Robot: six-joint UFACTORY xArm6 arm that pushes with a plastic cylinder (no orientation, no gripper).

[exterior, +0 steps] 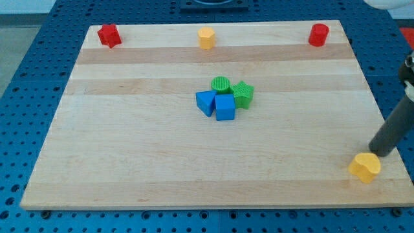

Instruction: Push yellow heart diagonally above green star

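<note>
The yellow heart (365,167) lies near the wooden board's bottom right corner. The green star (243,94) sits near the board's middle, in a tight cluster with a green cylinder (220,85), a blue block (206,102) and a blue cube (225,107). My dark rod comes down from the view's right edge. My tip (380,153) rests just up and to the right of the yellow heart, touching or almost touching it. It is far from the green star.
A red star-like block (108,35) sits at the board's top left, a yellow hexagonal block (206,38) at the top middle, a red cylinder (318,34) at the top right. The board's (129,149) right and bottom edges run close to the heart.
</note>
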